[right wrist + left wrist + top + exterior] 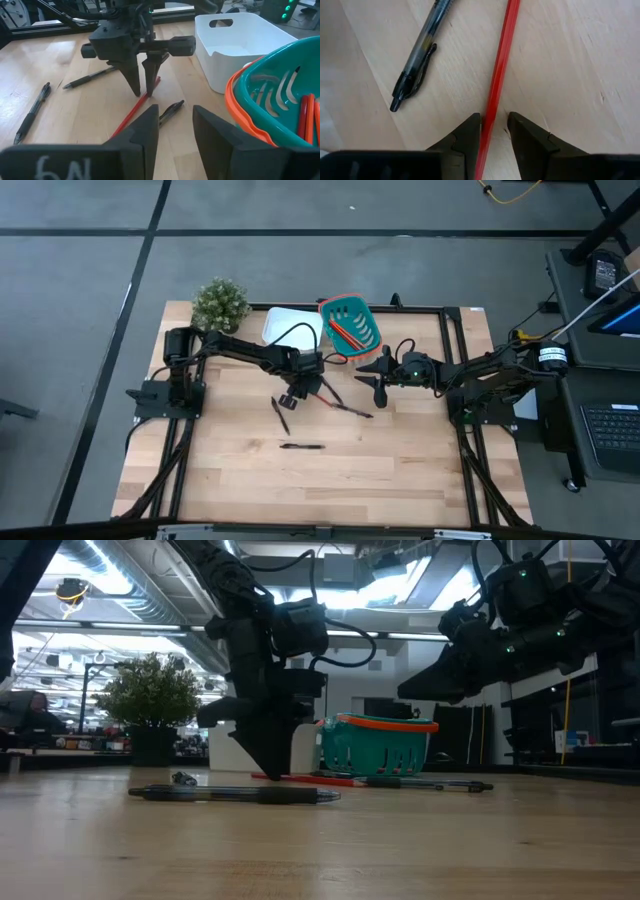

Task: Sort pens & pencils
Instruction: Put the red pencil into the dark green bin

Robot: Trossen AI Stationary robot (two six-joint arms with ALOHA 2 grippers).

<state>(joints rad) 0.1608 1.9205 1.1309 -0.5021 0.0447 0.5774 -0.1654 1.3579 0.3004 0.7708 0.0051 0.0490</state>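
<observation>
We see a pale wood-plank table (400, 470), smooth with visible grain, framed by black rails. At its far edge sit a white plastic bin (240, 42) with rounded corners and a handle slot, and a teal slotted basket (270, 107) with an orange rim; the basket holds orange-red pencils (306, 120). A small bushy potted plant (219, 302) stands at the far left corner.

Left gripper (494, 135) is down at the table near the middle, its dark wedge-shaped fingers (131, 75) pointing at the wood. Jaws are narrow, one finger on each side of a thin red pencil (499, 75) lying flat; the gap is clearly wider than the pencil, and the pads do not press it from both sides yet.

Right gripper (175, 125) hovers above the table, right of centre, just in front of the basket, jaws parted about halfway and holding nothing.

Pens: one clear-barrel pen with black clip (417, 55) lies just beside the red pencil; another black pen (301, 446) lies alone nearer the front; one more (31, 112) lies off to the left gripper's side.
</observation>
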